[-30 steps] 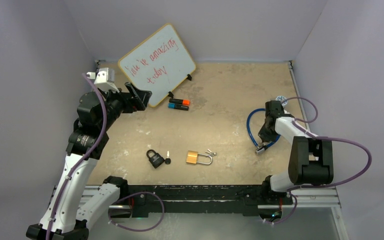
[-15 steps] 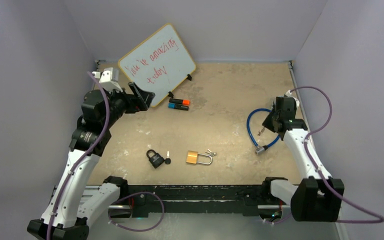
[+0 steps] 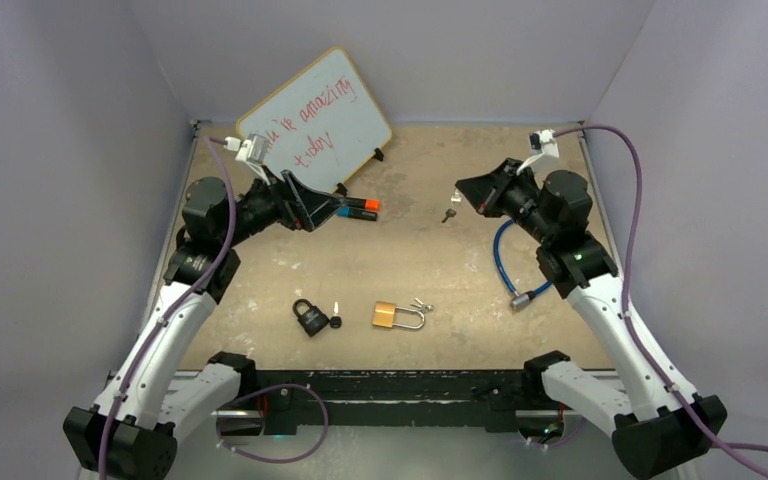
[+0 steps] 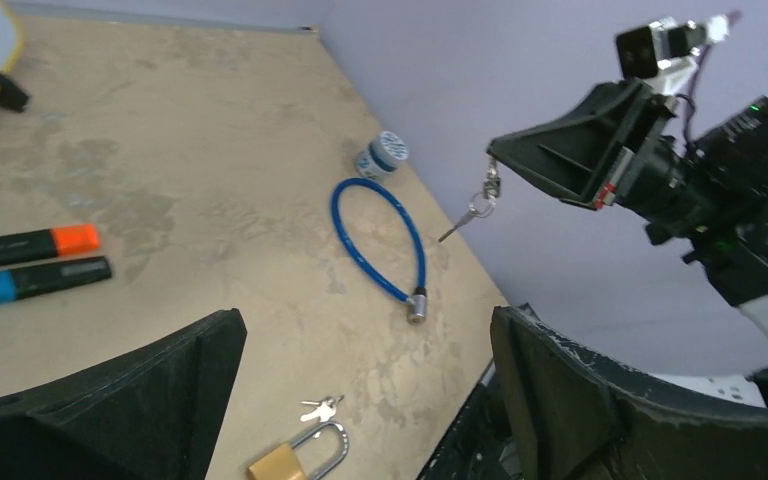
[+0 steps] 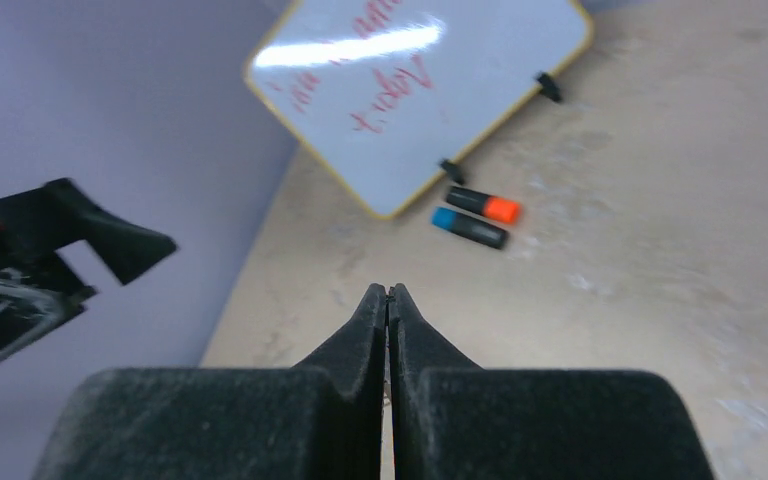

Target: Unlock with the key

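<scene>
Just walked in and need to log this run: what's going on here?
The right gripper is shut on the key, which dangles from its tips above the table. The left gripper is open, holding nothing. The blue cable lock, brass padlock and black padlock lie on the table, none touched.

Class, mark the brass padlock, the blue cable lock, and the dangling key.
brass padlock (image 3: 384, 316): top external view, on its brass body.
blue cable lock (image 4: 417, 304): left wrist view, on its metal end.
key (image 4: 457, 227): left wrist view, on its blade.
</scene>
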`<move>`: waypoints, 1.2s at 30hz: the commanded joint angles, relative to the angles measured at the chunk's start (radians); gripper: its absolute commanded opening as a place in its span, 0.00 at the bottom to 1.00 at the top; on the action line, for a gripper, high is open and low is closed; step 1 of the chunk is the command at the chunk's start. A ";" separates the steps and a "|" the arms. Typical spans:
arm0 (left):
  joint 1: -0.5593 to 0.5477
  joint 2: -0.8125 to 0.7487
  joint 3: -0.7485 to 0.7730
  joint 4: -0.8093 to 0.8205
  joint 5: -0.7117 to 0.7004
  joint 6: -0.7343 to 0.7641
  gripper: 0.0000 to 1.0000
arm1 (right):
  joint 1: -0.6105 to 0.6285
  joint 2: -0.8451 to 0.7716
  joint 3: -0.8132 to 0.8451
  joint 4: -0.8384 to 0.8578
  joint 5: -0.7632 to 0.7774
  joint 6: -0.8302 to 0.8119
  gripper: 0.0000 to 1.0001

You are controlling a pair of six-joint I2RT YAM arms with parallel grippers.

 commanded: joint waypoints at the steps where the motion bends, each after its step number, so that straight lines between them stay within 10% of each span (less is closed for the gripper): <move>1: -0.050 0.023 0.020 0.193 0.131 -0.082 0.98 | 0.087 0.045 0.068 0.254 -0.156 0.121 0.00; 18: -0.159 0.138 0.041 0.360 0.164 -0.191 0.67 | 0.370 0.249 0.210 0.416 -0.193 0.198 0.00; 36: -0.159 0.068 -0.042 0.447 0.140 -0.276 0.61 | 0.379 0.238 0.186 0.397 -0.146 0.241 0.00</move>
